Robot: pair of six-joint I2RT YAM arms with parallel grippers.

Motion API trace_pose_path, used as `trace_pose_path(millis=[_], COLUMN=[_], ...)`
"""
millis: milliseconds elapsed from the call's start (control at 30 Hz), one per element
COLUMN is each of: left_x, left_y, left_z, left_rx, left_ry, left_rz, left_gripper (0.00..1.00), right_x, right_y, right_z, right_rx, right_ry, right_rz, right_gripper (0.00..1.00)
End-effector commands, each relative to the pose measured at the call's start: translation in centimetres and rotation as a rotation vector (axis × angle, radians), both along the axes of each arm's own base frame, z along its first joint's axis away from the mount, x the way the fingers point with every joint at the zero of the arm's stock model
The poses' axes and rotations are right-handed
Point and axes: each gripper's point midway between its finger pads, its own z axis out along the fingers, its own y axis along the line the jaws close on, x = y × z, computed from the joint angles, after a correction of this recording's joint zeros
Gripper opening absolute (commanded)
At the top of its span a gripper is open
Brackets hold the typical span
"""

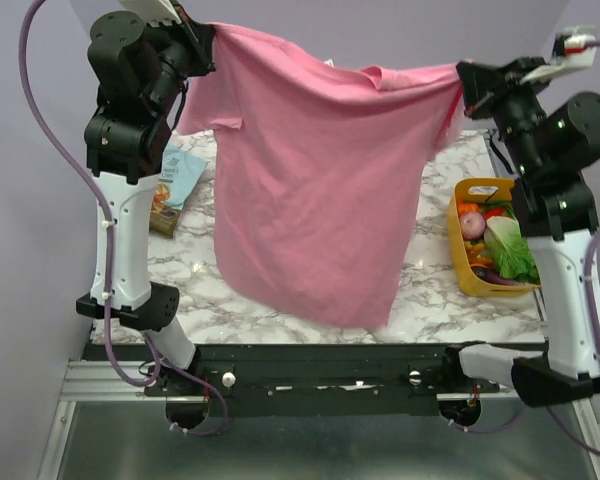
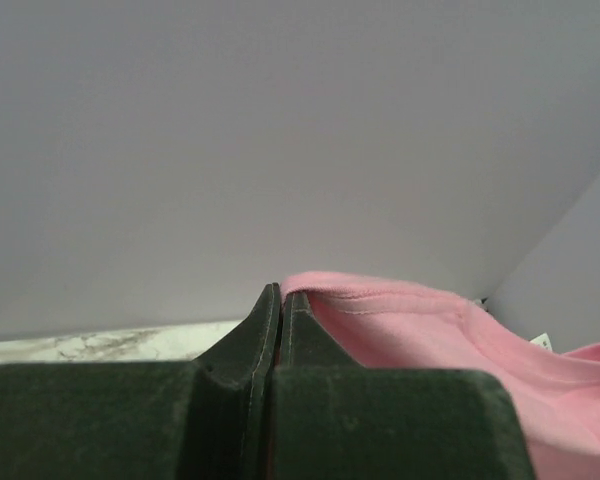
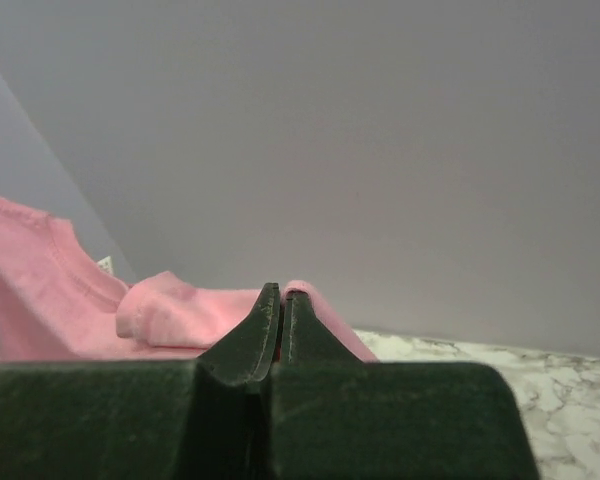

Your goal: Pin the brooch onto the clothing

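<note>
The clothing (image 1: 310, 190), a pink T-shirt, hangs spread in the air between both arms, its hem dangling just above the marble table (image 1: 440, 300). My left gripper (image 1: 202, 42) is shut on the shirt's left shoulder, and pink fabric (image 2: 430, 330) folds over its right finger. At the other shoulder my right gripper (image 1: 467, 85) is shut on the cloth, with pink fabric (image 3: 180, 310) bunched beside its closed fingertips. A small white label (image 3: 105, 265) shows at the neckline. The brooch is out of view.
A yellow bin (image 1: 462, 262) of toy vegetables sits on the table at the right, under the right arm. A blue snack packet (image 1: 176, 180) lies at the left, beside the left arm. Grey walls close in behind and at both sides.
</note>
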Motion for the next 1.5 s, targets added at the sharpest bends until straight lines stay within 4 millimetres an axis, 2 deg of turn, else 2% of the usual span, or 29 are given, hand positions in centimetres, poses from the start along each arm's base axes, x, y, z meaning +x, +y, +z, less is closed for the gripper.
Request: trace_pose_path(millis=[0, 33, 67, 100, 133, 200, 267, 400, 500, 533, 567, 600, 633, 667, 700, 733, 767, 800, 833, 867, 900, 933, 967, 1000, 1067, 1133, 1267, 1333, 1467], left_x=[1.7, 2.4, 3.0, 4.2, 4.0, 5.0, 5.4, 6.4, 7.8, 9.3, 9.9, 8.3, 10.3, 9.9, 7.3, 7.6, 6.9, 5.7, 4.9, 4.2, 3.3, 2.4, 1.1, 0.4, -1.2, -2.0, -3.4, -3.7, -4.8], left_y=[1.9, 2.2, 2.6, 3.1, 4.3, 5.0, 6.1, 6.0, 5.4, 5.2, 5.0, 4.2, 3.8, 3.6, 2.9, 2.6, 2.7, 2.6, 2.0, 1.5, 1.2, 0.0, 0.0, 0.3, 0.8, 1.7, 1.9, 1.8, 1.7], left_z=[3.2, 3.8, 4.1, 4.0, 5.8, 6.3, 7.0, 6.2, 3.6, 0.3, -2.0, -2.5, -9.7, -12.1, -12.0, -18.7, -20.6, -21.8, -27.2, -29.6, -31.3, -33.2, -37.3, -38.5, -41.9, -42.7, -44.1, -44.6, -47.4], left_rx=[-0.118, -0.127, -0.153, -0.167, -0.178, -0.213, -0.218, -0.194, -0.160, -0.154, -0.156, -0.150, -0.150, -0.149, -0.155, -0.163, -0.166, -0.172, -0.171, -0.177, -0.182, -0.167, -0.145, -0.136, -0.119, -0.105, -0.090, -0.096, -0.075], left_ry=[-0.100, -0.136, -0.145, -0.153, -0.220, -0.241, -0.280, -0.281, -0.212, -0.111, -0.049, -0.037, 0.092, 0.116, 0.084, 0.173, 0.187, 0.204, 0.304, 0.354, 0.385, 0.410, 0.489, 0.500, 0.562, 0.568, 0.603, 0.615, 0.680], left_rz=[-0.065, -0.059, -0.050, -0.042, -0.031, -0.036, -0.023, -0.035, -0.055, -0.057, -0.064, -0.086, -0.069, -0.058, -0.055, -0.030, -0.014, -0.007, -0.009, -0.032, -0.036, -0.054, -0.036, -0.012, 0.011, 0.045, 0.046, 0.042, 0.039], left_gripper=[0.00, 0.00, 0.00, 0.00, 0.00, 0.00, 0.00, 0.00, 0.00, 0.00, 0.00, 0.00, 0.00, 0.00, 0.00, 0.00, 0.00, 0.00, 0.00, 0.00, 0.00, 0.00, 0.00, 0.00, 0.00, 0.00, 0.00, 0.00, 0.00], right_x=[3.5, 4.4, 4.2, 6.8, 7.7, 8.9, 8.9, 10.2, 11.5, 13.1, 12.1, 12.1, 12.5, 13.6, 12.3, 12.2, 12.7, 11.5, 11.0, 10.7, 10.1, 9.2, 8.5, 7.4, 5.8, 4.2, 1.6, 1.1, 0.0], right_y=[-1.3, -1.4, -1.7, -1.6, -1.7, -2.2, -2.8, -3.6, -3.6, -3.6, -3.6, -4.5, -4.6, -4.7, -5.4, -5.5, -5.5, -5.8, -6.1, -6.3, -5.9, -5.8, -5.7, -5.6, -5.9, -5.6, -5.7, -5.8, -6.0], right_z=[6.6, 7.1, 9.5, 8.7, 8.9, 10.8, 12.5, 12.2, 9.4, 6.0, 5.7, 4.5, 2.5, -2.2, -3.3, -5.6, -11.9, -13.1, -15.5, -18.8, -24.1, -26.0, -28.5, -32.0, -34.6, -37.8, -41.5, -42.2, -44.2], right_rx=[-0.047, -0.056, -0.048, -0.054, -0.052, -0.030, -0.011, 0.005, -0.018, -0.042, -0.046, -0.031, -0.037, -0.059, -0.037, -0.031, -0.051, -0.027, -0.017, -0.010, 0.004, 0.007, 0.009, 0.026, 0.028, 0.028, 0.044, 0.054, 0.055], right_ry=[-0.186, -0.196, -0.248, -0.225, -0.227, -0.271, -0.328, -0.360, -0.296, -0.221, -0.218, -0.188, -0.147, -0.056, -0.031, 0.014, 0.131, 0.147, 0.191, 0.254, 0.362, 0.395, 0.460, 0.542, 0.606, 0.682, 0.808, 0.840, 0.913], right_rz=[-0.123, -0.136, -0.150, -0.159, -0.164, -0.180, -0.191, -0.212, -0.217, -0.220, -0.220, -0.263, -0.270, -0.275, -0.299, -0.301, -0.303, -0.313, -0.324, -0.331, -0.312, -0.300, -0.296, -0.293, -0.308, -0.294, -0.306, -0.315, -0.329], right_gripper=[0.01, 0.01, 0.01, 0.01, 0.01, 0.01, 0.01, 0.01, 0.01, 0.01, 0.01, 0.01, 0.01, 0.01, 0.01, 0.01, 0.01, 0.01, 0.01, 0.01, 0.01, 0.01, 0.01, 0.01, 0.01, 0.01, 0.01, 0.01, 0.01])
